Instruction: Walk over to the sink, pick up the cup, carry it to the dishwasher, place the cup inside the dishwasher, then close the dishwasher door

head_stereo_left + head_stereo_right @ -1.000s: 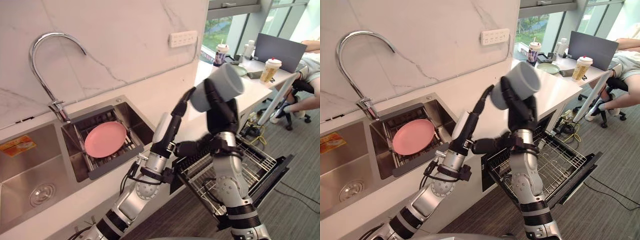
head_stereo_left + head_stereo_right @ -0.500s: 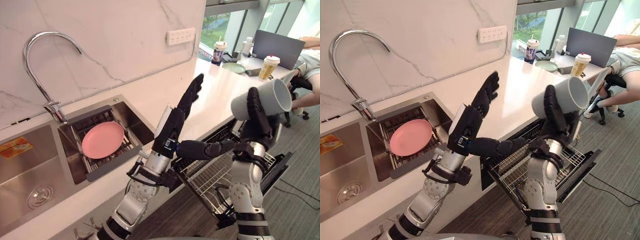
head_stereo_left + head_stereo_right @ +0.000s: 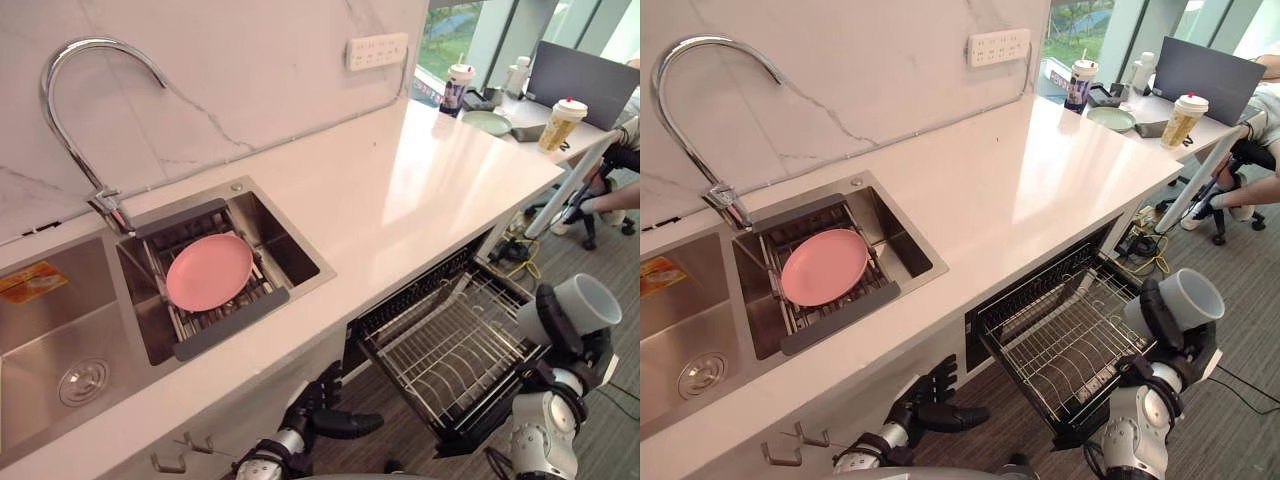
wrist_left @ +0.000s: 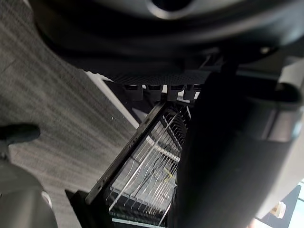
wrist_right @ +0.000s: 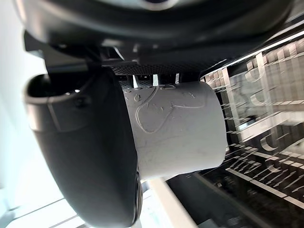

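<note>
White marble counter [image 3: 400,190] runs past a steel sink [image 3: 40,335], where a pink plate [image 3: 209,271] lies on a drain tray [image 3: 232,318]. Below the counter's edge, the dishwasher's wire basket [image 3: 450,350] stands pulled out. The right hand [image 3: 552,322] grips the grey cup [image 3: 592,300] just off the basket's outer corner. The left hand [image 3: 318,412] hangs low by the cabinet front, fingers loose and holding nothing.
</note>
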`<state>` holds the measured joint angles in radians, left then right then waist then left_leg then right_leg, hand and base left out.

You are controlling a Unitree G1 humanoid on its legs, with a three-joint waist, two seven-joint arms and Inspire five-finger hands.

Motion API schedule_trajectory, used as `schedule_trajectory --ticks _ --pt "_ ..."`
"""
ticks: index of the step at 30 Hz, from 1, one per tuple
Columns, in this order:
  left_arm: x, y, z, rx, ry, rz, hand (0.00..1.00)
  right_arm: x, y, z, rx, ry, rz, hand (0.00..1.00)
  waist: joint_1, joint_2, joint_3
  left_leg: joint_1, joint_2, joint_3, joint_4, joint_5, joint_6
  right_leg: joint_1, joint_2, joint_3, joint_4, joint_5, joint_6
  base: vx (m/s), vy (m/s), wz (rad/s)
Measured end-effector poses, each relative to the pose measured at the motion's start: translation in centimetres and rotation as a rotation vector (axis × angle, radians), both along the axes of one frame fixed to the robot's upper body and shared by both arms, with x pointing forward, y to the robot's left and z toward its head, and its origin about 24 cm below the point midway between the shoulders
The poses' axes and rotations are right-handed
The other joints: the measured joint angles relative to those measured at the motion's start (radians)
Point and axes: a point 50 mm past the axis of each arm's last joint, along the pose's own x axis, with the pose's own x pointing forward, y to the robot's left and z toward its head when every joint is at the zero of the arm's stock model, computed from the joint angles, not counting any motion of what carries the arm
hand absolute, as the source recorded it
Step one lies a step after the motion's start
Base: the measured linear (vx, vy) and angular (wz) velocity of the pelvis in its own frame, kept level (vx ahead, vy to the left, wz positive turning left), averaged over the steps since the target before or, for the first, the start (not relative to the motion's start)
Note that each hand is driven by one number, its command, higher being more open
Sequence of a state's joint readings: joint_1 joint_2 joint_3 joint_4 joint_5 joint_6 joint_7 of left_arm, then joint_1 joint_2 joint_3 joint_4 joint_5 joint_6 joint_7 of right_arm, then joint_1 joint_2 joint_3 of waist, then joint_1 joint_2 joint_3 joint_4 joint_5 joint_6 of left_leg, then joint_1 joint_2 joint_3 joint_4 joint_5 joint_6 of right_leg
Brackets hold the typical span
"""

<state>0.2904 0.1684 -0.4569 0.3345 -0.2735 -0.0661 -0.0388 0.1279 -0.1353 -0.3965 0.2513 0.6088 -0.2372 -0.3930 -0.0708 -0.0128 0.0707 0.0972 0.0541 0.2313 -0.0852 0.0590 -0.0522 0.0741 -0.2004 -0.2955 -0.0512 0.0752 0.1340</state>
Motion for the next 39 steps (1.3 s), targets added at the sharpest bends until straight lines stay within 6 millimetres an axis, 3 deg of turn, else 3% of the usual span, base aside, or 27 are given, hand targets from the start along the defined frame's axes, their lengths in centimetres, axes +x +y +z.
schedule_trajectory --ticks 3,9,12,15,19,23,29,34,35,39 --pt "-0.3 2.3 -1.5 0.115 0.060 0.106 1.00 -0.4 0.0 -0.9 -0.003 0.046 0.013 0.00 0.000 0.000 0.008 -0.001 -0.002 -0.017 -0.004 0.001 -0.003 0.007 -0.002 -0.016 0.001 -0.006 0.002 -0.06 -0.005 0.16" --pt "-2.9 6.7 -4.2 0.395 0.227 0.210 1.00 -0.4 0.0 -2.3 -0.054 0.153 0.112 0.00 0.010 0.004 0.025 -0.016 -0.004 -0.054 -0.004 0.010 0.002 0.016 -0.003 -0.057 0.001 -0.012 0.003 -0.01 -0.016 0.20" --pt "-3.2 8.9 -4.8 0.446 0.303 0.410 1.00 0.0 0.7 -3.4 -0.062 0.236 0.185 0.00 0.027 0.004 0.040 -0.012 -0.004 -0.069 -0.001 0.013 0.001 0.031 -0.002 -0.072 -0.002 -0.013 0.003 0.02 -0.021 0.15" --pt "-3.9 9.2 -5.3 0.377 0.383 0.567 1.00 0.2 1.5 -4.4 -0.076 0.328 0.259 0.00 0.029 0.001 0.051 -0.010 -0.005 -0.094 -0.001 0.014 0.000 0.049 -0.002 -0.097 -0.002 -0.020 0.003 0.00 -0.016 0.26" --pt "-3.7 9.1 -5.3 0.418 0.377 0.522 1.00 0.2 1.6 -5.1 -0.078 0.399 0.310 0.00 0.033 0.005 0.064 -0.028 -0.007 -0.131 -0.005 0.025 0.000 0.051 -0.002 -0.131 0.005 -0.029 0.002 -0.03 -0.008 0.26" --pt "-3.4 9.4 -5.3 0.414 0.417 0.534 1.00 0.3 0.1 -5.4 -0.108 0.493 0.342 0.00 0.034 0.013 0.086 -0.061 -0.006 -0.170 -0.005 0.040 -0.002 0.031 -0.005 -0.167 0.035 -0.047 0.000 -0.05 -0.002 0.32" --pt "-3.7 10.6 -5.5 0.348 0.507 0.643 1.00 0.9 -0.7 -5.6 -0.121 0.582 0.376 0.00 0.061 0.046 0.139 -0.096 -0.004 -0.212 -0.004 0.059 -0.005 0.016 -0.002 -0.206 0.050 -0.052 -0.005 -0.02 -0.010 0.20" --pt "-5.6 11.6 -6.2 0.329 0.616 0.686 1.00 1.3 -0.4 -6.4 -0.117 0.676 0.412 0.00 0.082 0.063 0.192 -0.120 -0.003 -0.254 0.000 0.074 -0.009 0.013 -0.002 -0.244 0.074 -0.070 -0.013 -0.01 -0.020 0.27" --pt "-5.5 11.8 -6.2 0.324 0.613 0.687 1.00 1.7 -0.2 -6.5 -0.119 0.694 0.424 1.00 0.086 0.064 0.203 -0.127 -0.001 -0.262 0.000 0.079 -0.011 0.005 -0.002 -0.250 0.085 -0.075 -0.016 -0.04 -0.018 0.27" --pt "-5.3 11.7 -6.2 0.318 0.611 0.678 1.00 3.9 -0.4 -5.3 -0.152 0.672 0.469 1.00 0.087 0.082 0.243 -0.140 -0.001 -0.274 0.000 0.091 -0.011 -0.019 -0.013 -0.253 0.135 -0.096 -0.021 -0.06 0.003 0.10"
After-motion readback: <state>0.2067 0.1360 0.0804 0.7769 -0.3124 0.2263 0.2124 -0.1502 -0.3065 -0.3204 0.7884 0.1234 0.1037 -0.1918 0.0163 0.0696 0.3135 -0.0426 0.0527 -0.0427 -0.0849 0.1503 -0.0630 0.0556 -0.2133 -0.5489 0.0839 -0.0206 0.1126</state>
